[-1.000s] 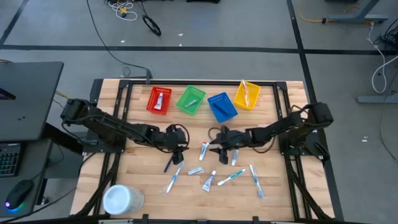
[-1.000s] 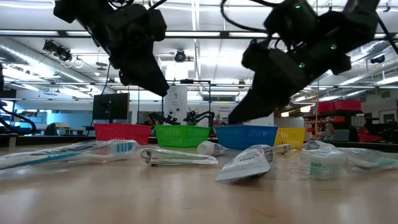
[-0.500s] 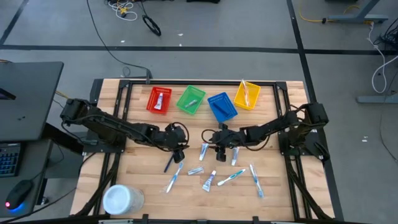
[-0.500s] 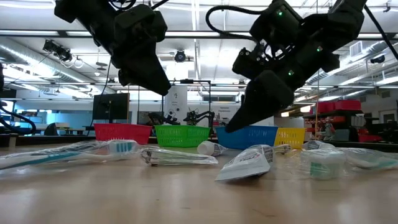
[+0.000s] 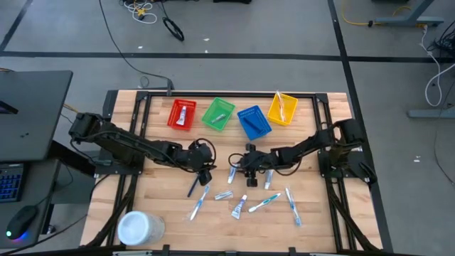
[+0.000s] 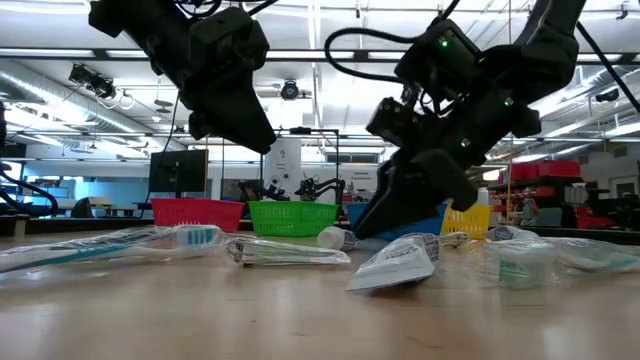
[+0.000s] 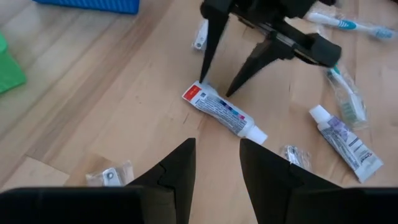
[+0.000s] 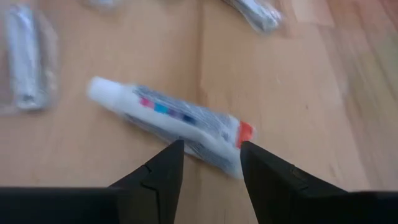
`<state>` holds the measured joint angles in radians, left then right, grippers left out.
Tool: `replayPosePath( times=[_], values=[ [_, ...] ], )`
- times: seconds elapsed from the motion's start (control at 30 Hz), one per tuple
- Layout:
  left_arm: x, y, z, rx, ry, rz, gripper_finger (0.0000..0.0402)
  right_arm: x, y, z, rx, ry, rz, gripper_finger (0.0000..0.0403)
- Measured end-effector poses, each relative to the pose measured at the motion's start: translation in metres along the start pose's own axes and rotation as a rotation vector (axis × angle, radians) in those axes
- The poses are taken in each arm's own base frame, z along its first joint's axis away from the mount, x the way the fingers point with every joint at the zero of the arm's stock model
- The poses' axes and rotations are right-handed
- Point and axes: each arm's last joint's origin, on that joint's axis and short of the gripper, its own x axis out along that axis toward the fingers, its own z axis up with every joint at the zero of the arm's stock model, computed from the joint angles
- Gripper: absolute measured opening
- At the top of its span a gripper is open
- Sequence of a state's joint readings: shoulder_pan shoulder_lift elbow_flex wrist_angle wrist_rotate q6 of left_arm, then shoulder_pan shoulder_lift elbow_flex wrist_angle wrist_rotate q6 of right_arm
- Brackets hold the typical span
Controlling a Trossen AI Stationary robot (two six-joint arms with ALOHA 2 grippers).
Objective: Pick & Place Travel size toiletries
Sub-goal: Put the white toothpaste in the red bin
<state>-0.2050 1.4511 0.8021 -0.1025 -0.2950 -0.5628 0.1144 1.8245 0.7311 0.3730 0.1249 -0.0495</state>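
A white toothpaste tube (image 8: 168,118) with a red crimped end lies flat on the wooden table (image 5: 163,199), near its middle. My right gripper (image 8: 211,165) is open and slants down over it. Its two fingertips (image 7: 215,88) stand on either side of the tube's (image 7: 224,113) crimped end, close to the table. My left gripper (image 7: 217,162) hangs open above the table to the tube's left, with nothing between its fingers. More toiletries lie toward the near edge: packaged toothbrushes (image 5: 264,204), small tubes (image 5: 239,207) and a dark razor (image 5: 193,188).
Red (image 5: 181,114), green (image 5: 218,114), blue (image 5: 254,121) and yellow (image 5: 282,108) baskets stand in a row along the far edge, several with items inside. A big white round tub (image 5: 140,227) sits at the near left corner. Bare wood shows between the baskets and the grippers.
My right gripper has come down and toward the table's left, onto the toothpaste tube. It has rolled about its pointing line and stayed open. The tube has not moved.
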Motion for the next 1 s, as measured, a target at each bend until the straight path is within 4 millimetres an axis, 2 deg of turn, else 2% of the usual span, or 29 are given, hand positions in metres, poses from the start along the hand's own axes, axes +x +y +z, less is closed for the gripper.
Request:
replayPosePath(
  times=[0.13,0.47,0.57,0.8,1.0],
  values=[
    [0.0,0.0,0.0,-0.014,0.002,0.0,0.0132,0.0,0.004,0.004,-0.021,-0.042,0.011,0.0169],
    [0.0,0.0,0.0,-0.045,0.002,0.0,0.0132,-0.004,0.034,0.011,-0.16,-0.128,0.034,0.0169],
    [0.0,0.0,0.0,-0.076,-0.002,-0.003,0.0132,0.001,0.036,0.013,-0.168,-0.161,0.016,0.0169],
    [0.0,-0.003,-0.001,-0.085,-0.003,-0.012,0.0132,0.018,0.036,0.015,-0.249,-0.113,-0.073,0.0169],
    [0.0,-0.003,-0.001,-0.08,-0.001,-0.01,0.0132,0.019,0.028,0.026,-0.24,-0.155,-0.184,0.0169]
  ],
)
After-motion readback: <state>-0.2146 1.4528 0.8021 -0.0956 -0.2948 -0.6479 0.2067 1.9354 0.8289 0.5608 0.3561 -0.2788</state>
